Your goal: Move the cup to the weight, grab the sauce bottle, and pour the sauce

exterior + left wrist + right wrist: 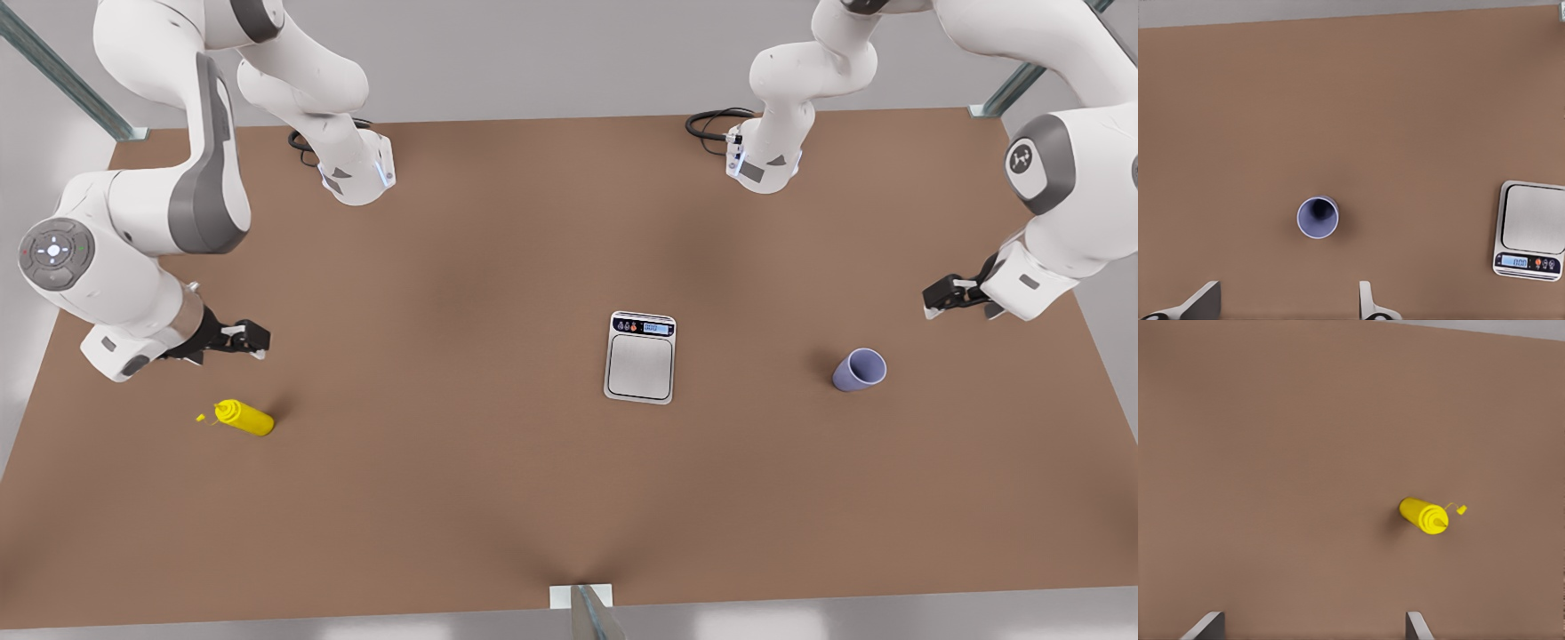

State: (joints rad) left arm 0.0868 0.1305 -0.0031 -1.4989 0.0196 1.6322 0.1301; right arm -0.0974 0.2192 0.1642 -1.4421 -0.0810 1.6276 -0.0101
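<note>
A smooth, matte brown table (462, 498) carried three small things set well apart. The cup (859, 370), a plain lavender tapered shape without a handle, stood upright near the front view's right; seen from above in the left wrist view its inside (1317, 217) looked dark and, as far as could be told, empty. The left gripper (944, 293) hovered beside it, released, fingers (1203, 301) spread wide and touching nothing. The weight (640, 356), a flat rectangle with a brushed silver plate and white rim, lay mid-table; its blue display seemed to read 0.00. The sauce bottle (244, 417), glossy yellow with a ribbed shoulder and pointed nozzle, stood near the front view's left, below the right gripper (249, 339), likewise released and empty.
</note>
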